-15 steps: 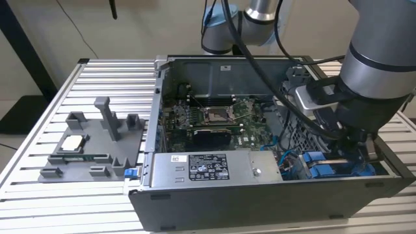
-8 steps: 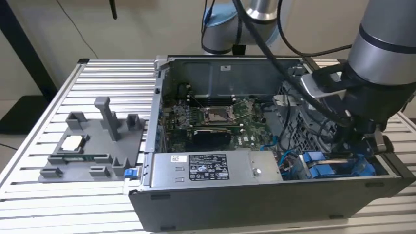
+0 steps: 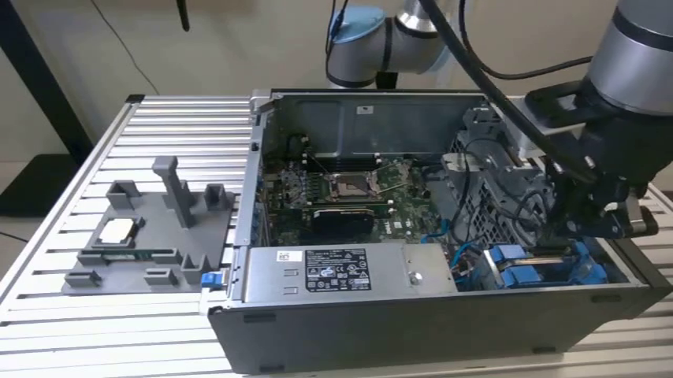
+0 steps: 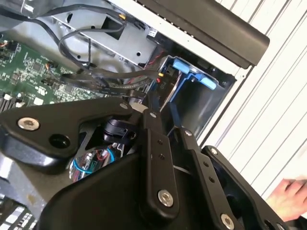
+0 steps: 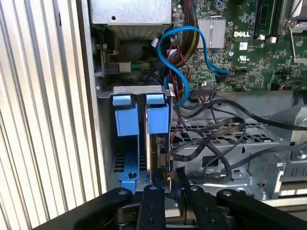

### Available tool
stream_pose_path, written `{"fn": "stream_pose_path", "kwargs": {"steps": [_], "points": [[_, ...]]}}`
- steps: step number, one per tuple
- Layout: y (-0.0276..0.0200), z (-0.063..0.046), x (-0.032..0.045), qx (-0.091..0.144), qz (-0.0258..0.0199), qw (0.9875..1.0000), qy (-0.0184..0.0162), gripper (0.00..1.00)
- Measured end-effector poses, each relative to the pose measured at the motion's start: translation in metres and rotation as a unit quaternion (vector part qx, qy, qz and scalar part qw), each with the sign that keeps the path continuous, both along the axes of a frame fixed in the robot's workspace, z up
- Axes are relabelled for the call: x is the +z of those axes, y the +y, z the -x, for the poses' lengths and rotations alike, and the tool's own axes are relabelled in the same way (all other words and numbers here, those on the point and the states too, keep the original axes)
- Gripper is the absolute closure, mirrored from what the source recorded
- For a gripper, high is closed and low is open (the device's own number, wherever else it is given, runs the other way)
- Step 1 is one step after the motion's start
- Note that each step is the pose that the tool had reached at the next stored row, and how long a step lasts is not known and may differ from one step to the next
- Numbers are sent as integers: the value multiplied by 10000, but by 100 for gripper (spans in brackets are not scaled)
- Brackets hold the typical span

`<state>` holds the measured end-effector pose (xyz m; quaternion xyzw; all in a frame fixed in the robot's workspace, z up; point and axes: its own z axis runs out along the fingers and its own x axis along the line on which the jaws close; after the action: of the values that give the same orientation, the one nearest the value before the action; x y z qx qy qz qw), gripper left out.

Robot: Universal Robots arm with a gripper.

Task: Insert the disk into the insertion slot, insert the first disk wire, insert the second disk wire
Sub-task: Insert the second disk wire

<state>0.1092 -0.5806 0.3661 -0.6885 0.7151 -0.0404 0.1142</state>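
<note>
The arm is down inside the open computer case (image 3: pixel 421 331) at its near right corner in the exterior view, with the gripper (image 3: pixel 573 236) poised right over the blue-railed insertion slot (image 3: pixel 526 268). In the first wrist view, the disk (image 5: pixel 157 153) stands on edge in the insertion slot (image 5: pixel 125 167), its blue caddy tab (image 5: pixel 157 117) sitting just beside a second blue tab (image 5: pixel 125 120) of the bay, and the gripper (image 5: pixel 168 184) is at the disk's top edge. The jaws look drawn in close around that thin edge, though whether they actually pinch it I cannot tell. A blue data cable (image 5: pixel 192 52) loops from the bay area toward the green motherboard (image 5: pixel 249 43), and black cables (image 5: pixel 216 134) lie across the perforated metal cage beside the slot. In the second wrist view, the gripper (image 4: pixel 160 127) points toward the slot's blue tabs (image 4: pixel 192 74), with black wires (image 4: pixel 96 79) draped between them and the motherboard (image 4: pixel 29 72). Back in the exterior view, the grey power supply (image 3: pixel 336 272) with its stickers sits along the case's near edge, left of the slot, and a grey fixture tray (image 3: pixel 147 236) rests on the slatted surface (image 3: pixel 63 315) well to the exterior view's left of the case.
</note>
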Motion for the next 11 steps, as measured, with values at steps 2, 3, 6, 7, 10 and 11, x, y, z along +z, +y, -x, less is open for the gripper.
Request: {"fn": "stream_pose_path", "kwargs": {"steps": [2, 3, 6, 7, 10, 11], "points": [[0, -48, 11, 0, 13, 9999, 117, 75], [0, -73, 17, 0, 21, 9998, 177, 75], [0, -149, 39, 0, 40, 9994, 351, 75], [0, -161, 45, 0, 42, 9992, 395, 75], [0, -161, 44, 0, 40, 9992, 399, 75], [0, -161, 44, 0, 41, 9992, 400, 75]]}}
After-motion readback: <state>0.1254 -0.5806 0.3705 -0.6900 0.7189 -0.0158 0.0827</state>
